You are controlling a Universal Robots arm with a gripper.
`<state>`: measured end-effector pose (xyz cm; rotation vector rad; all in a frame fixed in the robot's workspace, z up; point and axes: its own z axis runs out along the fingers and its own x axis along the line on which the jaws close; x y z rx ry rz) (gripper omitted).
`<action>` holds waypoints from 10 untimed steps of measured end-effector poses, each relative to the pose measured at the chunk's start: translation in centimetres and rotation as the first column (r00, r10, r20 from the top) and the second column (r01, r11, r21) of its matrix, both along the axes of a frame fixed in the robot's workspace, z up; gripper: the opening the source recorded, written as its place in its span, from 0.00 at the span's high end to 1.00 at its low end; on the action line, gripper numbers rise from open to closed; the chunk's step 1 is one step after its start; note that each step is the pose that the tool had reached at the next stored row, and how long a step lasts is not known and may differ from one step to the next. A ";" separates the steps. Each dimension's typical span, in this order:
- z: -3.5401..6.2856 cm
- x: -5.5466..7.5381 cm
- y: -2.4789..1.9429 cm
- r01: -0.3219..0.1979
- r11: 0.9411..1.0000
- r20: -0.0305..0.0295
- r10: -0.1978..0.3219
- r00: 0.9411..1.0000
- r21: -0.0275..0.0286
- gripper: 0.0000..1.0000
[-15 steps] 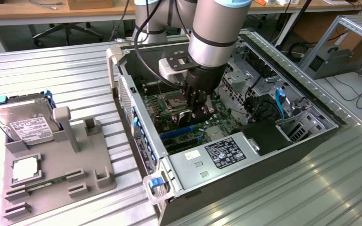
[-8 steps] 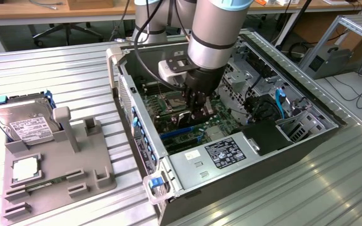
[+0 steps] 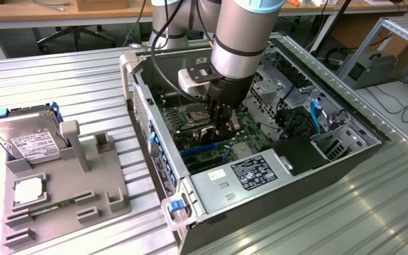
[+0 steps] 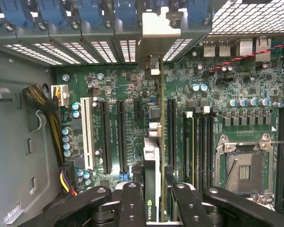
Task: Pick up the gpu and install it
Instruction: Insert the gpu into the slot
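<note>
Item: thin dark rectangular gpu card (image 4: 151, 161), pale metal bracket (image 4: 158, 26) | Grip: jaws pinching card | Position: edge-on over green motherboard (image 4: 217, 118) inside open grey computer case (image 3: 218, 226)

In the wrist view the gpu (image 4: 152, 158) stands edge-on, its faces hidden, its near end covered by the gripper (image 4: 154, 191) (both cut off by the picture's edge). In the exterior view the arm (image 3: 239, 48) hides much of the motherboard (image 3: 254, 133).

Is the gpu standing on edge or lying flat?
On edge: the gpu shows its thin edge, clamped in the gripper over the motherboard.
</note>
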<state>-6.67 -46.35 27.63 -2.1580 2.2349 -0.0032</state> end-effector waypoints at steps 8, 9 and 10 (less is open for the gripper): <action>-0.19 -0.1 0.13 0.000 1.000 0.000 0.000 1.000 0.000 0.73; -0.19 -0.1 0.14 0.000 1.000 0.000 0.000 1.000 0.000 0.73; -0.19 -0.1 0.14 0.000 1.000 0.000 0.000 1.000 0.000 0.73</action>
